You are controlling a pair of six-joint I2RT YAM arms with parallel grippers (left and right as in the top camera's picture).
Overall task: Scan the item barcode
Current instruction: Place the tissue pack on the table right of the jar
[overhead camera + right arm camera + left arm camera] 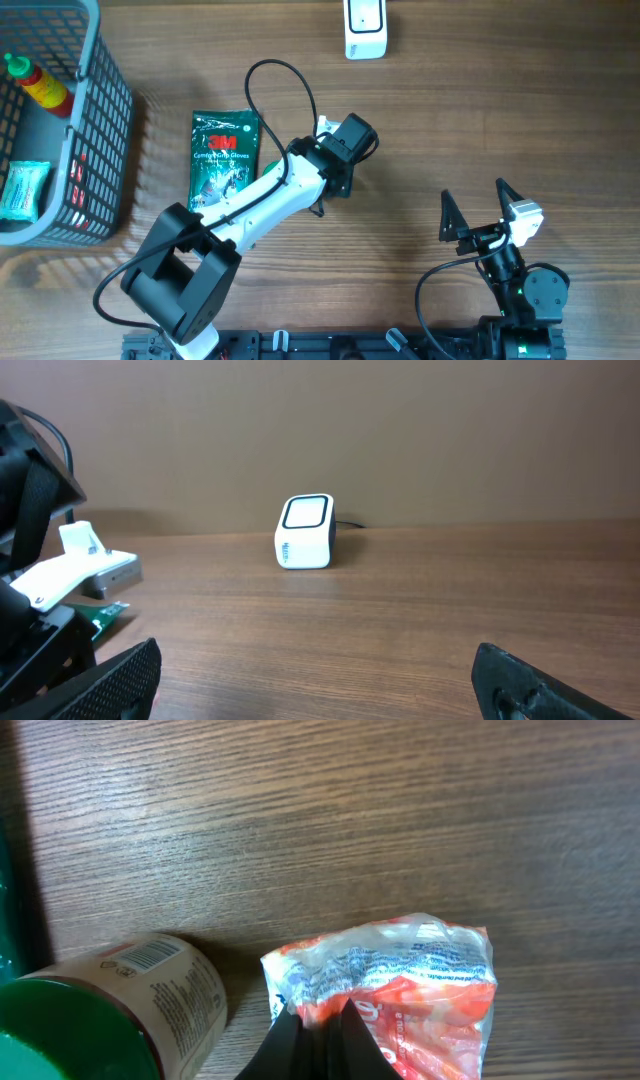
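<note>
My left gripper (322, 1020) is shut and empty above an orange-red and clear plastic packet (420, 985), which lies on the wooden table. In the overhead view the left gripper (340, 150) sits mid-table and hides the packet. The white barcode scanner (365, 28) stands at the table's far edge, also seen in the right wrist view as the scanner (304, 532). My right gripper (475, 197) rests at the near right, open, with nothing between its fingers (110, 680).
A jar (150, 985) with a green lid and a barcode label lies just left of the packet. A green 3M gloves pack (225, 160) lies left of the left arm. A grey basket (100, 130) at the far left holds a sauce bottle (40, 85) and a green packet (22, 190).
</note>
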